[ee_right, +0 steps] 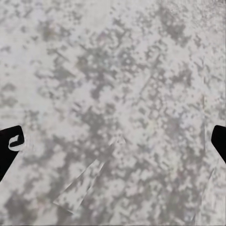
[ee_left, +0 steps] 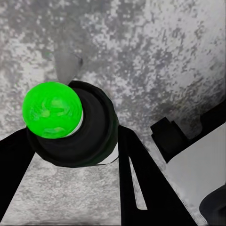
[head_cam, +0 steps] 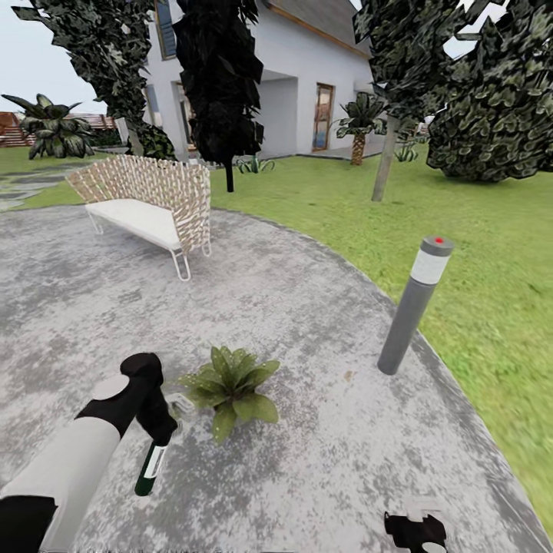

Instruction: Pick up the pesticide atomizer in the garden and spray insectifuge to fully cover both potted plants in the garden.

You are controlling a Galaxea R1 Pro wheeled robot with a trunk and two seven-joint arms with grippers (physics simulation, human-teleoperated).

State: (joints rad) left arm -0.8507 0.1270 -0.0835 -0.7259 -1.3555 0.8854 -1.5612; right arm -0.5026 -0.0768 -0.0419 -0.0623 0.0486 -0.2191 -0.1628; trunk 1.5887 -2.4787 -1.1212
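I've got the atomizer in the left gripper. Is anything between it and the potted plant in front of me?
Nothing visible. The pesticide atomizer hangs in the left gripper just beside the potted plant, with bare stone patio between them. The grey bollard lamp stands off to the far side.

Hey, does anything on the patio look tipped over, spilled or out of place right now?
Little stands out. The bollard lamp stands straight. The pesticide atomizer hangs tilted in the left gripper, beside the potted plant. No spill shows on the patio.
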